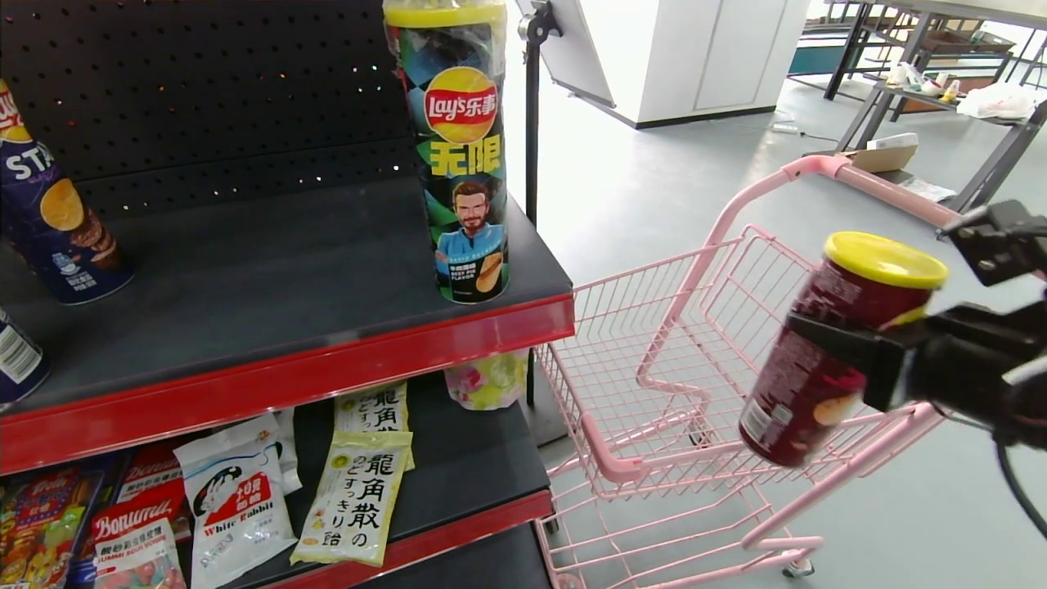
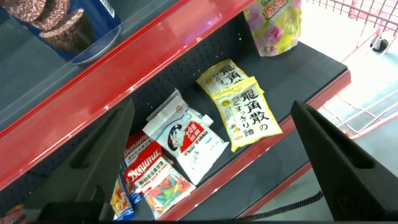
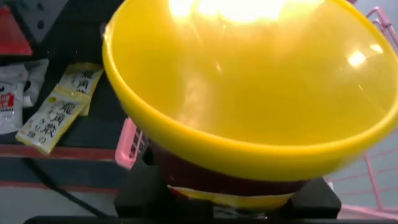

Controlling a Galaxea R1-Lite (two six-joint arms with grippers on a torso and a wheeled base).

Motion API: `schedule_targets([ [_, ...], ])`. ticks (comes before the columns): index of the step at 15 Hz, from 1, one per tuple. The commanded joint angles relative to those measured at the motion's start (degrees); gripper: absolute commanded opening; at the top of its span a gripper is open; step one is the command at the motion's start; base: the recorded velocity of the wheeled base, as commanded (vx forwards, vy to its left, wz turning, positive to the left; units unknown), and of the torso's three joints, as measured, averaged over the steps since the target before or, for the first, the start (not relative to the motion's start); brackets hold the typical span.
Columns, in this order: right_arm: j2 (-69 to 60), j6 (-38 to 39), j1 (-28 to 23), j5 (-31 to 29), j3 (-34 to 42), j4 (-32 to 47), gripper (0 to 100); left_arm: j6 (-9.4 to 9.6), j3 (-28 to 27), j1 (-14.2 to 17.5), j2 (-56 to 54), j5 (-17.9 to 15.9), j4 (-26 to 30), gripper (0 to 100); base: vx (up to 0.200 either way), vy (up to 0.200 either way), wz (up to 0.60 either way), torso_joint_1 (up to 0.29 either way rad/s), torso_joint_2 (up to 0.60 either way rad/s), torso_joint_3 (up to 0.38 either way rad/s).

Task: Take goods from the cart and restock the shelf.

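- Shelf: to the left of the right gripper. Its top board has open room between a green can at the near corner and blue cans farther off.
- Cart: just below and behind the right gripper, bare wire where seen.
- Red can: clamped at its middle by the right gripper, tilted, yellow lid up, above the cart, well apart from the shelf.
- Left gripper: fingers apart, holding nothing, in front of candy bags on the lower board.
- Judged: the pick is done; carrying the can across and standing it up are left.
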Motion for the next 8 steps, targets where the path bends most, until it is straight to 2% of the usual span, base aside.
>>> schedule_targets([
  [1,-25.3,-0.7,1.6,-2.6,2.4,21.2,0,0.03,-0.2,0.0,-0.4,-0.1,0.0,100,0.000,0.000,0.00,0.000,0.00,0.000],
  [3,-28.7,-0.9,0.8,-3.4,2.9,24.0,0,0.03,-0.8,0.0,0.3,-0.9,0.1,100,0.000,0.000,0.00,0.000,0.00,0.000],
  [8,-29.0,-3.0,-0.1,-3.3,2.8,24.0,0,0.91,-1.8,0.0,2.0,-0.9,0.1,100,0.000,0.000,0.00,0.000,0.00,0.000],
])
